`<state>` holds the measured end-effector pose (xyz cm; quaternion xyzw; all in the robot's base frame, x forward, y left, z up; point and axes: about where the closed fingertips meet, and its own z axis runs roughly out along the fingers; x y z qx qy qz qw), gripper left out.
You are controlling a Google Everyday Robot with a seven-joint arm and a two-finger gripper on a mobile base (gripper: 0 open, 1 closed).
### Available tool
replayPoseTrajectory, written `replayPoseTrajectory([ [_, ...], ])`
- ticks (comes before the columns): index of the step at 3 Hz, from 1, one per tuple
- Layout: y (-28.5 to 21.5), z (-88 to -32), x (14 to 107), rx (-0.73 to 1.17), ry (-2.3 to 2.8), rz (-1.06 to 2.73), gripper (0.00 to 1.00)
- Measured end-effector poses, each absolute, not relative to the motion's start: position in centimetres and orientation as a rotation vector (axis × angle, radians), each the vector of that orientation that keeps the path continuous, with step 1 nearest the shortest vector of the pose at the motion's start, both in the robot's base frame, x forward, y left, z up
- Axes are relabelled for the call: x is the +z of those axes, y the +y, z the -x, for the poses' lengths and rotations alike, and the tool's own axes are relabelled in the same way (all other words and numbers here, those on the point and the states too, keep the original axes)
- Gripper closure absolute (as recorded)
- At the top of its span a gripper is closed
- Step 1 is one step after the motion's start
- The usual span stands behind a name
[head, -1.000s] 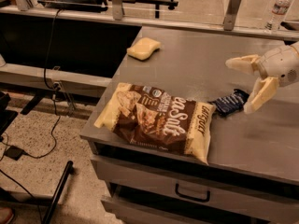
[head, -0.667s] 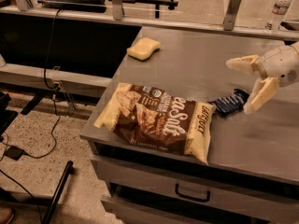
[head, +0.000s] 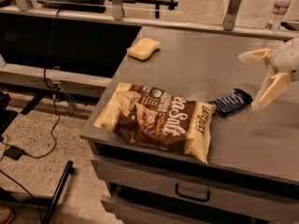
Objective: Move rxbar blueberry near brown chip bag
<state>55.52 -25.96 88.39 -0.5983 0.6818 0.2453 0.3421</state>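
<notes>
Closest to the camera, the table's [head: 243,139] front carries a drawer with a dark loop handle [head: 192,195]; the lower drawers are cut off by the frame edge. On the table's dull grey metal top, near its front left corner, lies the brown chip bag [head: 156,120]. It is flat, puffy and crinkled, dark brown in the middle with cream-yellow ends and big white script across it.

Just beyond the bag's right end lies the rxbar blueberry [head: 232,101], a small, flat, dark navy wrapper set at a slant. Its left end sits right by the bag's cream edge, and I cannot tell whether the two touch. The lettering on the bar is too small to read.

My gripper [head: 247,82] hangs at the right edge, just beside the bar's right end. Its pale jaws stand wide apart and hold nothing; the arm behind them is cut off.

Farther back on the left lies a yellow sponge [head: 143,48], soft and rounded. Past the table's far right corner stands a clear water bottle [head: 279,8].
</notes>
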Motion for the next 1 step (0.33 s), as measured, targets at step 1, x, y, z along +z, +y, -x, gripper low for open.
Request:
replayPoseTrajectory([
  [1,-25.96,-55.53,88.39,0.638,1.773,1.556,0.00],
])
